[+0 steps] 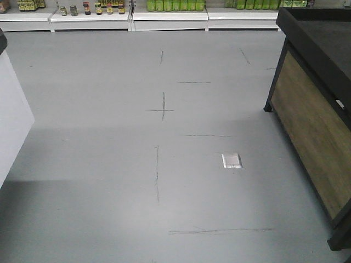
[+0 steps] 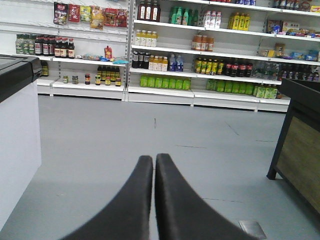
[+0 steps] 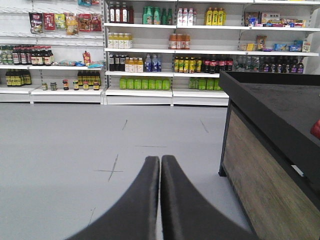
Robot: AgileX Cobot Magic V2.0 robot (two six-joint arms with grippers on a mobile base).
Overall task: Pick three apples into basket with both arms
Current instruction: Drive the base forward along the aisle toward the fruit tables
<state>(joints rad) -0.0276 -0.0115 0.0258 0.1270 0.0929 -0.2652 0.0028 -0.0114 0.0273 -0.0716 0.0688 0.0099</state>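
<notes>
Your left gripper (image 2: 154, 160) has its 2 black fingers (image 2: 132, 205) pressed together along their whole length, with nothing between them. Your right gripper (image 3: 160, 161) reads the same, jaws closed and empty. Both point out over grey floor (image 2: 200, 160) toward stocked shelves (image 2: 210, 50) far ahead of the jaws. Left of the left jaws stands a white cabinet (image 2: 17, 150) with a black top. Ahead and to the right of both pairs of jaws is a black stand (image 3: 270, 165) with wood-panelled sides. On its top, well right of the right jaws at the frame edge, you get 1 red sliver (image 3: 316, 129), too cut off to tell whether it is an apple. A metal floor plate (image 2: 252, 229) lies just right of the left jaws.
</notes>
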